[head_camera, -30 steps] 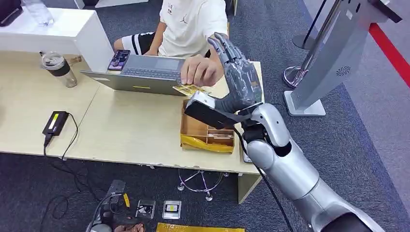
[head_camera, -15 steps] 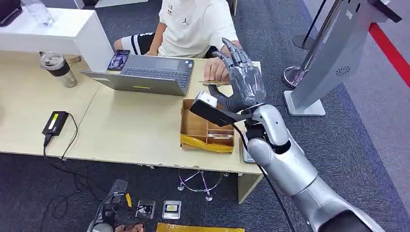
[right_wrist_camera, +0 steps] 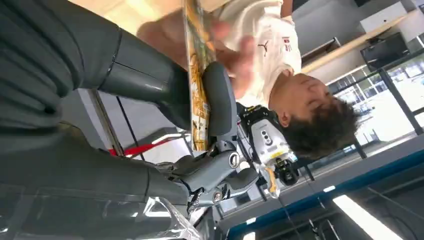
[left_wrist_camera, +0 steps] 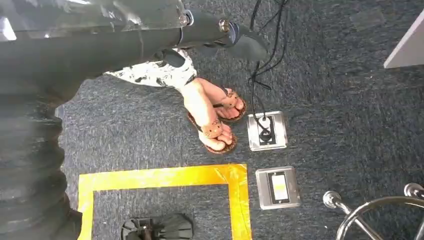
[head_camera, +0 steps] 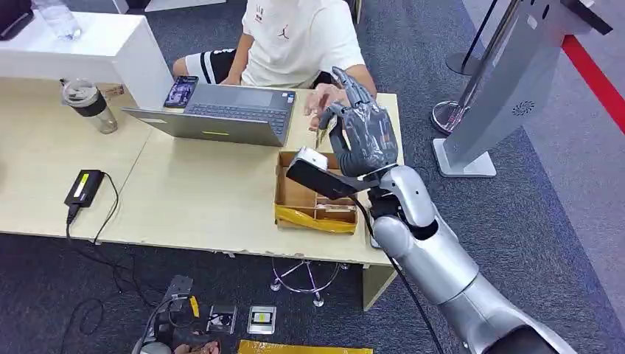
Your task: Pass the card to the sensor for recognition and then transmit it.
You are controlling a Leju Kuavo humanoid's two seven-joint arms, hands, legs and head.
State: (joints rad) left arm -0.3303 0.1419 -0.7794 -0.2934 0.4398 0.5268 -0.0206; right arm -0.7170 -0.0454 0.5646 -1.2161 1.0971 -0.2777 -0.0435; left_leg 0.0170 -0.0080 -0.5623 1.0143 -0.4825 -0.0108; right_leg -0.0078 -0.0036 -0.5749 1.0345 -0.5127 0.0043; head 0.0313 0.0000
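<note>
While the right hand pinches the card edge-on, its long axis upright, the floor post stands rightward.

A desk spans the left and middle of the head view. On its far edge sits an open laptop, with a phone at its left corner and a lidded cup further left. A power adapter lies on the near left part of the desk. A shallow box rests near the right end, in front of the laptop. A person sits behind the desk. The right hand is raised above the box, the card pinched in it on edge, just before the person's hand. A stand rises on the floor to the right, off the desk.
</note>
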